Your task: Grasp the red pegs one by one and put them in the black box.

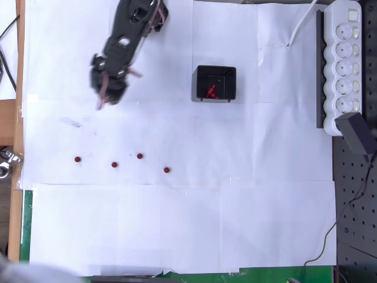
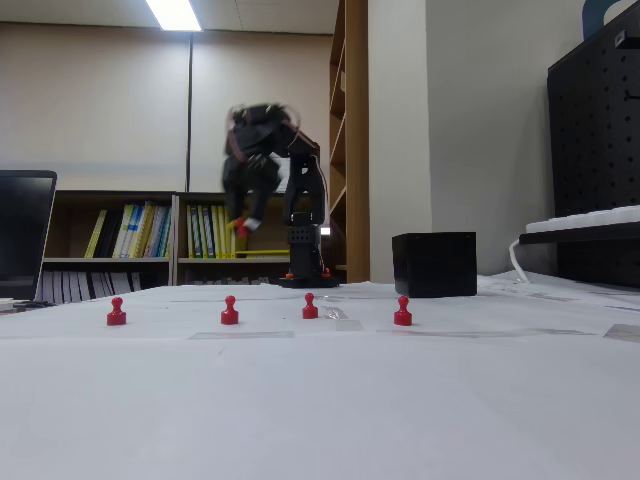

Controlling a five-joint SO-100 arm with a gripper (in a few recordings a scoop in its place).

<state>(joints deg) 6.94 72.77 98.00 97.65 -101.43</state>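
Red pegs [image 1: 113, 164] lie in a loose row on the white-papered worktop [image 1: 177, 224] in the overhead view — four of them; more sit inside the black box [image 1: 215, 83]. The gripper [image 1: 105, 93] hangs blurred, well left of the box; whether its jaws are open, I cannot tell.

Fixed view: four pegs [image 2: 230, 311] stand upright — the box [image 2: 434, 264] behind them at right, the gripper [image 2: 245, 225] raised above the worktop.

The black arm [image 1: 126, 35] reaches from the top edge of the overhead view down and to the left, its gripper [image 1: 105, 94] blurred at the end. In the fixed view the arm [image 2: 300, 200] rises from its base and bends over, with the gripper [image 2: 243, 222] hanging downward, well above the desk. Blur hides how the jaws stand.
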